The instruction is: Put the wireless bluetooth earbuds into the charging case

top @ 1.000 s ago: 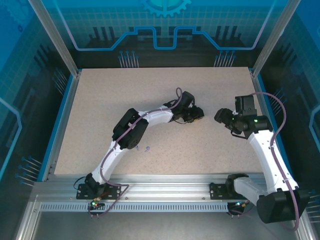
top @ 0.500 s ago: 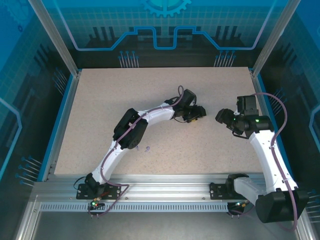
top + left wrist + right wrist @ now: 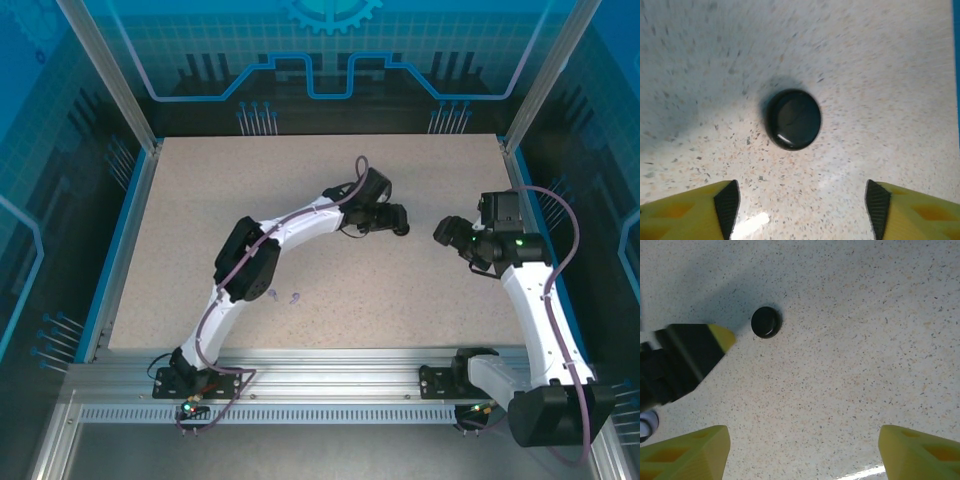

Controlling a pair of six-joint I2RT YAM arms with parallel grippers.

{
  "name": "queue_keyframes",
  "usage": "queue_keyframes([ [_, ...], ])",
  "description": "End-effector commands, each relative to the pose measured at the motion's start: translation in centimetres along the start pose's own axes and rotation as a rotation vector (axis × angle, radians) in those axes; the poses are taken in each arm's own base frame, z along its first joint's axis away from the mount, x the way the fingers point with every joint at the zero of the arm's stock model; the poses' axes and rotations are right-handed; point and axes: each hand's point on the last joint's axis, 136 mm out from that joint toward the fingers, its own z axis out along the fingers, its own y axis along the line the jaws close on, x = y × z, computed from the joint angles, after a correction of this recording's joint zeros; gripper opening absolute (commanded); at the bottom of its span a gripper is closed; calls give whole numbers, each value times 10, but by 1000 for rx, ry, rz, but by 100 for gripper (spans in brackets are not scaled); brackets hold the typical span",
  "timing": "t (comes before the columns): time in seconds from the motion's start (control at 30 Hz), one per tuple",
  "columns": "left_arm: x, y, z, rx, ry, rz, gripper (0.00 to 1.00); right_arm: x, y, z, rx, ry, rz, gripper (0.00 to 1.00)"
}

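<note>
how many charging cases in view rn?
1. A round black case lies on the table, just ahead of the open left gripper. More could be hidden under the arms in the top view.

Speckled beige table [image 3: 200,200] inside blue enclosure walls [image 3: 50,150]
An aluminium rail [image 3: 330,382] runs along its near edge.

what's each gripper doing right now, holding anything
Left gripper: open, holding nothing; the round black case lies free ahead of it.
Right gripper: open, holding nothing.
</note>
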Motion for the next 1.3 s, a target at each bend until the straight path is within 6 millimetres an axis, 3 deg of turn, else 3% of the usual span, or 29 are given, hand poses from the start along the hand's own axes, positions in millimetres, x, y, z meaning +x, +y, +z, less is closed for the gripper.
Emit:
queue_keyframes([
  [0.0, -19, -16, -50, -25, -93, 110, 80, 2, -5, -4, -3, 0, -9, 83],
  [0.17, -25, -16, -87, -58, -164, 172, 83, -1, -6, -7, 3, -23, -32, 92],
  [0.23, -27, -14, -101, -70, -195, 193, 84, -3, -7, -9, 10, -32, -42, 100],
  [0.27, -28, -13, -109, -79, -213, 205, 85, -4, -8, -10, 19, -36, -45, 100],
  [0.3, -28, -12, -115, -84, -225, 215, 96, -5, -9, -11, 27, -43, -48, 100],
  [0.33, -30, -11, -123, -90, -246, 222, 99, -7, -10, -12, 37, -47, -54, 100],
  [0.6, -29, 3, -170, -149, -352, 280, 99, -11, -28, -13, 135, -83, -93, 100],
  [0.8, -28, 30, -204, -218, -479, 270, 99, -11, -38, -12, 175, -115, -75, 100],
  [0.9, -24, 49, -218, -232, -519, 220, 99, -11, -27, -13, 108, -114, -83, 100],
  [1.27, -14, 138, -269, -319, -643, 27, 99, -6, -25, -13, 109, -129, -85, 100],
])
